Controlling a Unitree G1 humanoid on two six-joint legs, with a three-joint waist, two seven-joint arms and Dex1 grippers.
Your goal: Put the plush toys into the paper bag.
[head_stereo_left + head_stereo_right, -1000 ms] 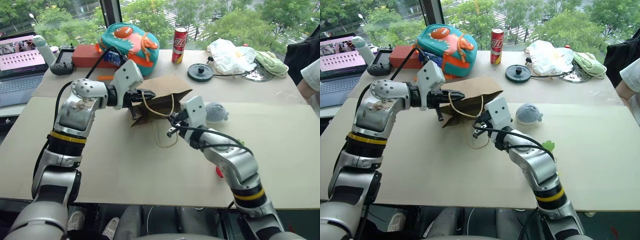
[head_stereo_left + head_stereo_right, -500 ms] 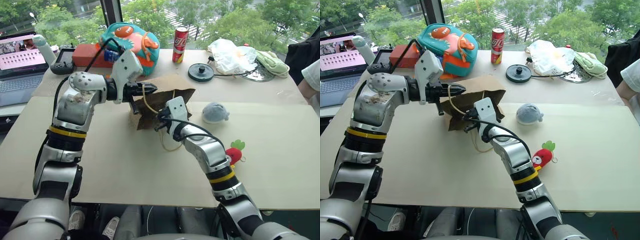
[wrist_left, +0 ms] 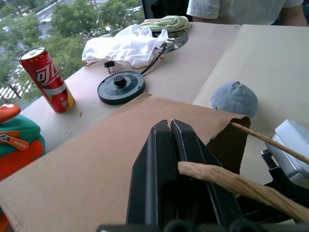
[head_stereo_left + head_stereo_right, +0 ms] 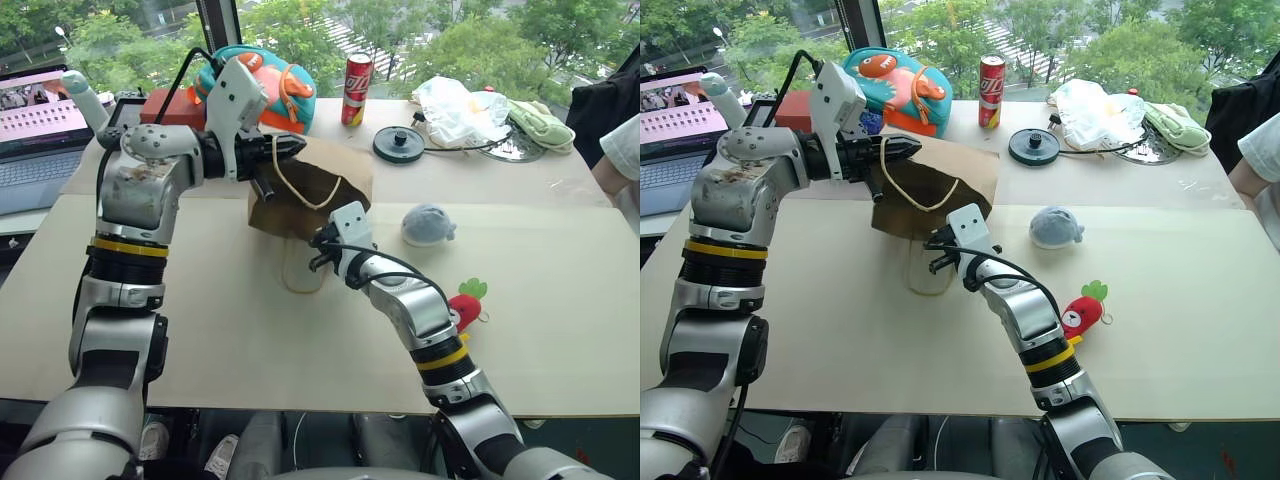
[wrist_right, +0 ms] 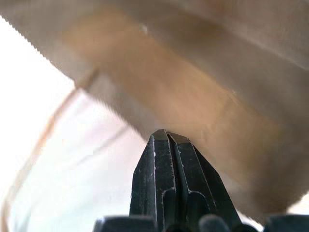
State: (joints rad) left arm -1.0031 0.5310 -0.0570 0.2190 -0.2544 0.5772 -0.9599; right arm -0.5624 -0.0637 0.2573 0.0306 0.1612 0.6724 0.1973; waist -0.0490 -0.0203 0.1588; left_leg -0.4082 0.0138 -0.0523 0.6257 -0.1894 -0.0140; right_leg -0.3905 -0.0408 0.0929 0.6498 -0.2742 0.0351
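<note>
Red can (image 3: 46, 79) with white lettering, unreadable, beside paper bag (image 4: 320, 180)

You get bright daylight from the windows at twelve o'clock; the brown kraft paper bag (image 4: 305, 185) blurs and washes out up close in your right wrist view.

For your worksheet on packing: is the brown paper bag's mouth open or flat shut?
Open. The brown paper bag shows a dark gap at its mouth, with one cord handle hooked over the left gripper.

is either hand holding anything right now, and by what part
The left hand holds the paper bag up by its upper edge, near a cord handle. The right hand holds nothing.
</note>
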